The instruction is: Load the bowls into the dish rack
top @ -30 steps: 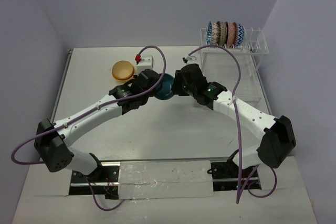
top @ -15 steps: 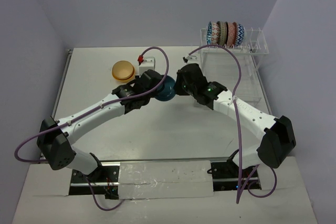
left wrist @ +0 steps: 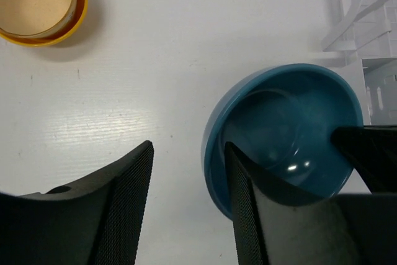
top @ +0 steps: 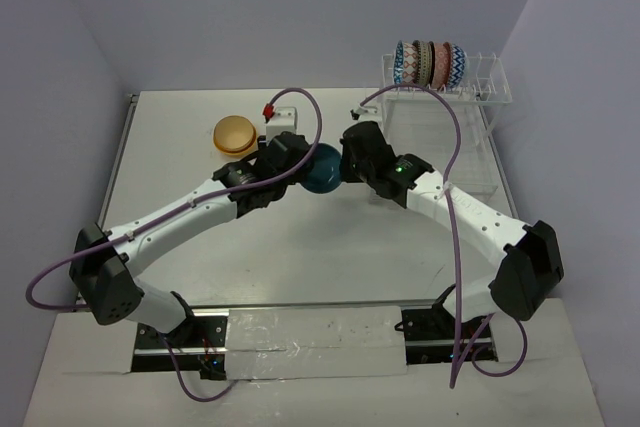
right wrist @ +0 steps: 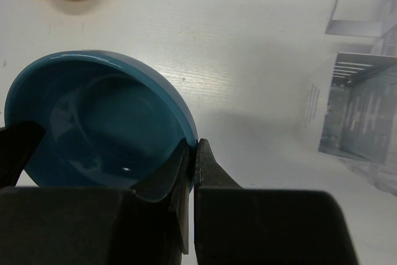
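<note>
Newly parted: my left claw (left wrist: 188,148); right claw (right wrist: 193,150) pinches bowl (right wrist: 93,110) rim.
Risk: thin edge hold, bowl could slip.

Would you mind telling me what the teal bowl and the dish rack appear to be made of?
The teal bowl looks like glazed ceramic, possibly glossy plastic: its smooth surface carries sharp light glints. The dish rack looks like clear plastic, since the table shows through its walls. Its white upright prongs could be wire or plastic.

Seven bowls (top: 322,169); one dish rack (top: 487,87).
</note>
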Controlling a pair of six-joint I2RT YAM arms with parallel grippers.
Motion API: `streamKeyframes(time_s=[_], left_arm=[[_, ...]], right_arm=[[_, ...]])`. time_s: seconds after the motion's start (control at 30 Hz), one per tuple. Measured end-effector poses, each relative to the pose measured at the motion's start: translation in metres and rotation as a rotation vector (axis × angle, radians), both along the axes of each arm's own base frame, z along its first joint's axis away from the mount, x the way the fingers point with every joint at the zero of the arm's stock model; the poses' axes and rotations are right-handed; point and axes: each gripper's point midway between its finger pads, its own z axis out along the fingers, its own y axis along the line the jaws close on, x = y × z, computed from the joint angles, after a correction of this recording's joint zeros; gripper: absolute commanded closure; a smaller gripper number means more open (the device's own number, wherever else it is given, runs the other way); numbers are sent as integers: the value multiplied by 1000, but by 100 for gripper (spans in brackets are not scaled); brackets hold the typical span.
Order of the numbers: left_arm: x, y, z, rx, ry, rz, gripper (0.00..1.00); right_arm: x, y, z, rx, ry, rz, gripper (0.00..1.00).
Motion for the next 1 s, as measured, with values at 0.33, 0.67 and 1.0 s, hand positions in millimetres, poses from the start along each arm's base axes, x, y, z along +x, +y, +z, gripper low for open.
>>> streamKeyframes(time_s=[0.33, 0.67, 1.0], left_arm=[[-7, 5, 35, -99, -48, -11, 1], [15, 80, 82, -235, -137, 101, 1], [21, 153, 39, -101, -80, 220, 1]], right_arm=[[9, -41, 29, -196, -80, -90, 100], [36, -155, 156, -472, -329, -402, 100], [52, -296, 291, -796, -439, -931, 100]])
